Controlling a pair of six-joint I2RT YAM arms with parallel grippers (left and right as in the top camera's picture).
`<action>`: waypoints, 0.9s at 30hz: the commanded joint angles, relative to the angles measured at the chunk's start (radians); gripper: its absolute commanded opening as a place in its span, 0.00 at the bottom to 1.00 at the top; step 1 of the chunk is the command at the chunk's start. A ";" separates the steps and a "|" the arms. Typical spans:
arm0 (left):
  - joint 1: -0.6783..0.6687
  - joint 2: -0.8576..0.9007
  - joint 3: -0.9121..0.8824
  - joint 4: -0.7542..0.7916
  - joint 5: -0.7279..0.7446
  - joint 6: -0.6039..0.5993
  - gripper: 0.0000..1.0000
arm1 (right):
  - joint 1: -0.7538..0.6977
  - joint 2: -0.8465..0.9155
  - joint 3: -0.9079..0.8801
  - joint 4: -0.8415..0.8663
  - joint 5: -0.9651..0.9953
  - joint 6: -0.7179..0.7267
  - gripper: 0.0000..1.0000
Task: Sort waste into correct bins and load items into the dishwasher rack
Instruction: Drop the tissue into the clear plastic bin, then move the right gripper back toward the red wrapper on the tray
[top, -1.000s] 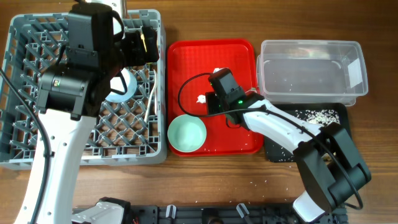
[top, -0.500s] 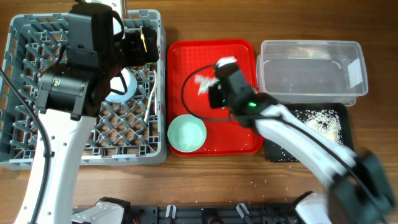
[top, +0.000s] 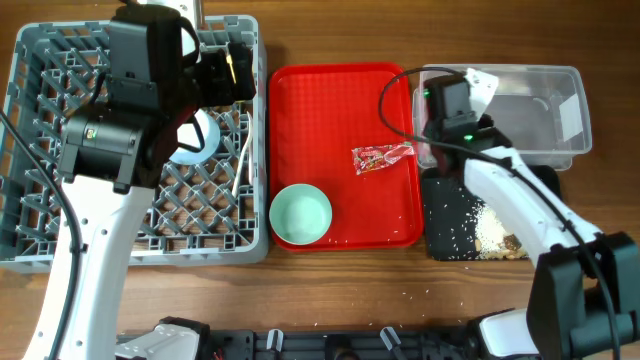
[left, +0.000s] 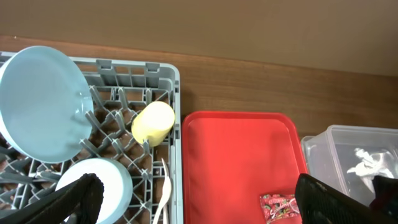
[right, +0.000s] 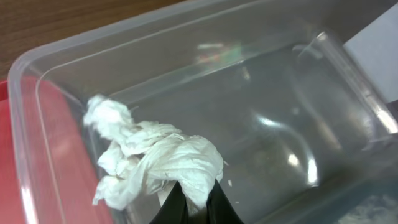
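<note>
My right gripper is shut on the crumpled white napkin and holds it inside the clear tub, near its left end; the gripper also shows in the overhead view. The red wrapper lies on the red tray. The mint-green bowl sits at the tray's front left. My left gripper is open and empty above the grey rack. The rack holds the blue plate, yellow cup, blue bowl and a white spoon.
The black tray sits in front of the clear tub and holds rice-like crumbs and scraps. A few crumbs lie on the wooden table in front of the trays. My right arm reaches across the black tray.
My right gripper has lifted the napkin off the red tray and carried it right, over the clear tub. The red wrapper now lies uncovered on the tray. The left arm has not moved.
</note>
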 joint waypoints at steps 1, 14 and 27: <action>0.006 0.000 -0.001 0.003 0.012 -0.013 1.00 | -0.045 0.010 -0.010 0.010 -0.164 0.024 0.13; 0.006 0.000 -0.001 0.003 0.012 -0.013 1.00 | -0.046 -0.279 0.050 -0.111 -0.452 0.025 0.57; 0.006 0.000 -0.001 0.003 0.012 -0.013 1.00 | 0.533 0.105 0.004 0.100 -0.007 0.414 0.04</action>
